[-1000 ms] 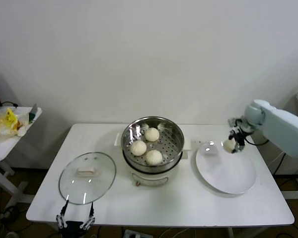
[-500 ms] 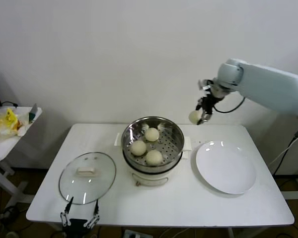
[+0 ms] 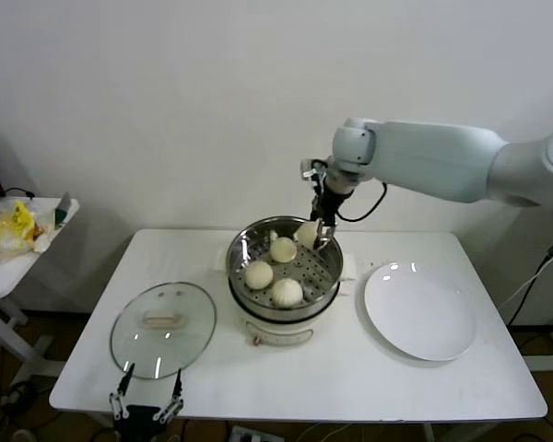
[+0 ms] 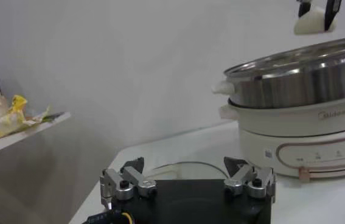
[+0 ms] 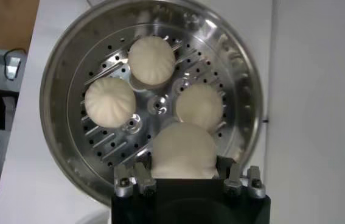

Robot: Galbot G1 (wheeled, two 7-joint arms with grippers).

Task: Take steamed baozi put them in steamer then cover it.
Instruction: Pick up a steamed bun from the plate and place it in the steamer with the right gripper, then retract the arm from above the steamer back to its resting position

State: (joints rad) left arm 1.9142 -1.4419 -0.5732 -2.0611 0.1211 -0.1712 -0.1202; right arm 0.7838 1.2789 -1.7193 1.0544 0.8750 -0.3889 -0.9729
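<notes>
Nearest you, your left hand [image 3: 146,401] sits idle and spread wide at the worktop [image 3: 350,368] edge by the glass lid [image 3: 162,329]. Further back, your right hand [image 3: 319,230] is clamped on the fourth bun [image 3: 307,235], hanging over the steamer [image 3: 284,267]. The free spot on the tray lies straight below it. Three buns [image 3: 287,292] already sit inside; the plate [image 3: 419,310] is bare.
</notes>
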